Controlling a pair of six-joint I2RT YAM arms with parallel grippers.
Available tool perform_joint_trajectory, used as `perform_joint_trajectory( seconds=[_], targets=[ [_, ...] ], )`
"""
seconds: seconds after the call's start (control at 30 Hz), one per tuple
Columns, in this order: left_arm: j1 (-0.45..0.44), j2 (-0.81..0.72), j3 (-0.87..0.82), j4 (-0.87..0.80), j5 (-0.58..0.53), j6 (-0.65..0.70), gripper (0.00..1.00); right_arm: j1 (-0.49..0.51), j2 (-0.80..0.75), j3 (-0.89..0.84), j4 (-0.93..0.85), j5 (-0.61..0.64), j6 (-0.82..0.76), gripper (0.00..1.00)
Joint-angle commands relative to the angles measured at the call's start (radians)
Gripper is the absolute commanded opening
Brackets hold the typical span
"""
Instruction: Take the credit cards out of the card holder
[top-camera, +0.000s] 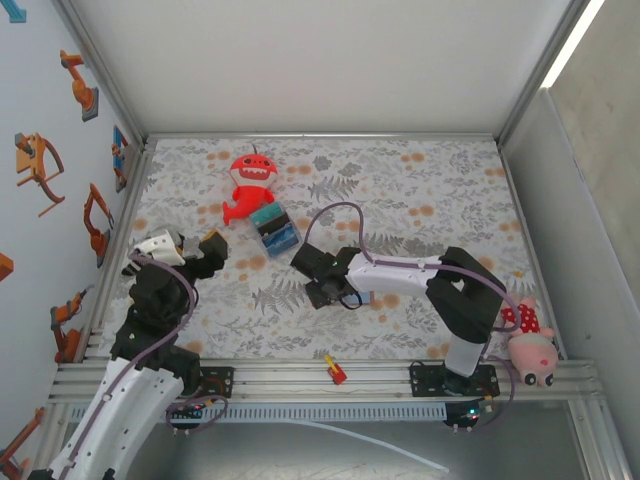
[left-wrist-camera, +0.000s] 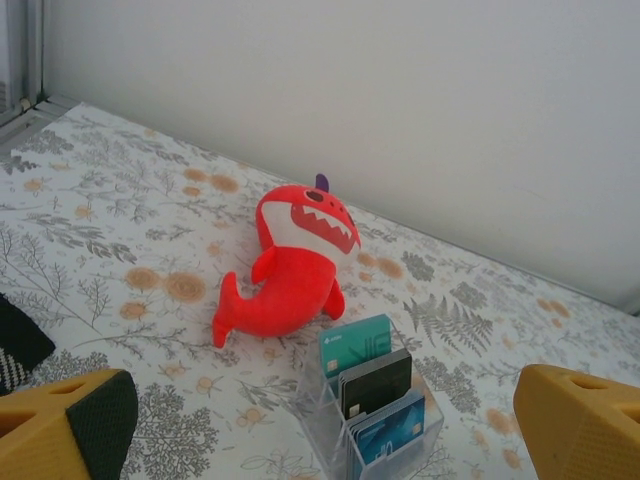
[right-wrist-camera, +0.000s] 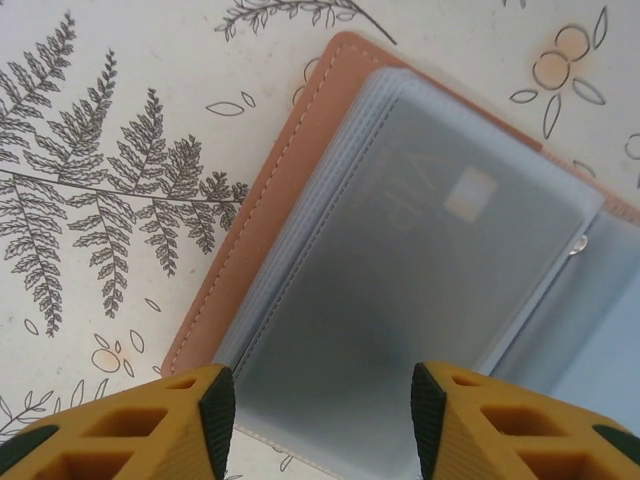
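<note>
The card holder (right-wrist-camera: 268, 195) lies open on the floral table, tan leather edge to the left and pale blue-grey plastic sleeves (right-wrist-camera: 400, 290) fanned across it. A credit card (right-wrist-camera: 468, 194) shows faintly through the top sleeve, its chip visible. My right gripper (right-wrist-camera: 325, 410) hangs straight above the sleeves, jaws apart and nothing between the pads. From above, that right gripper (top-camera: 325, 288) covers most of the holder at mid-table. My left gripper (left-wrist-camera: 320, 430) stands wide open at the left side (top-camera: 205, 250), aimed towards the back of the table.
A clear stand (left-wrist-camera: 375, 405) holding teal, black and blue cards sits beside a red shark plush (left-wrist-camera: 295, 265) at the back (top-camera: 273, 226). A pink plush (top-camera: 530, 345) lies at the near right edge. A small red-and-yellow item (top-camera: 334, 370) rests on the front rail.
</note>
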Motion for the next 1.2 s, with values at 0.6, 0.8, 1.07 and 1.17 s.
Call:
perform_joint_trajectory(
  seconds=[0.6, 0.8, 1.07, 1.17],
  targets=[
    [0.002, 0.073, 0.081, -0.043, 0.014, -0.026, 0.97, 0.005, 0.041, -0.043, 0.023, -0.028, 0.063, 0.49],
    [0.001, 0.076, 0.123, -0.058, 0.070, -0.023, 0.97, -0.004, 0.028, -0.060, 0.037, -0.054, 0.046, 0.39],
    [0.000, 0.077, 0.167, -0.071, 0.137, -0.015, 0.97, -0.027, -0.012, -0.090, 0.096, -0.131, 0.028, 0.30],
    [-0.002, 0.073, 0.180, -0.074, 0.155, -0.016, 0.97, -0.027, -0.016, -0.100, 0.134, -0.197, 0.014, 0.28]
  ],
)
